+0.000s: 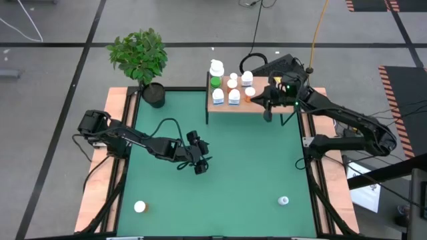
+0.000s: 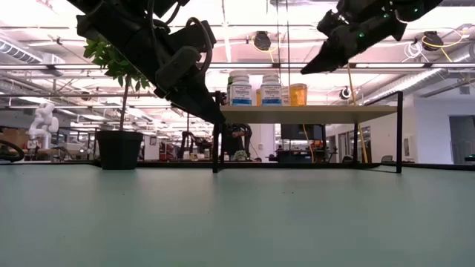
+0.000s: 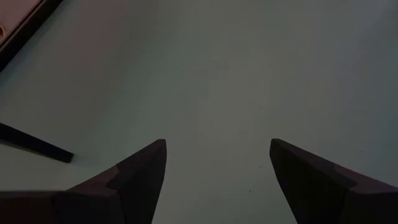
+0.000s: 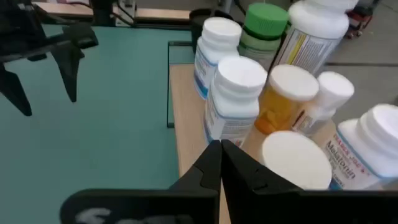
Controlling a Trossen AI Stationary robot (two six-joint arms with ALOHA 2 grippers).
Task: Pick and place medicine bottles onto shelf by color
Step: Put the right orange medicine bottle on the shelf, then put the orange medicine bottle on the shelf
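Observation:
The shelf point(image 1: 257, 107) stands at the mat's far edge and carries several medicine bottles point(image 1: 233, 97) upright on their bases: white-capped ones, a green-capped one point(image 4: 264, 28) and an amber one point(image 4: 280, 102). Two more bottles stand on the mat near its front edge, one at the left point(image 1: 140, 207) and one at the right point(image 1: 283, 201). My right gripper point(image 4: 221, 152) is shut and empty. It hovers above the shelf's right part point(image 2: 315, 63), higher than the bottle caps. My left gripper point(image 3: 217, 146) hangs open over the mat's middle left point(image 1: 200, 163), holding nothing.
A potted plant point(image 1: 141, 60) stands at the mat's far left corner, left of the shelf. Wooden rails point(image 1: 100, 193) border the mat on both sides. The green mat point(image 1: 247, 173) lies bare between the shelf and the two front bottles.

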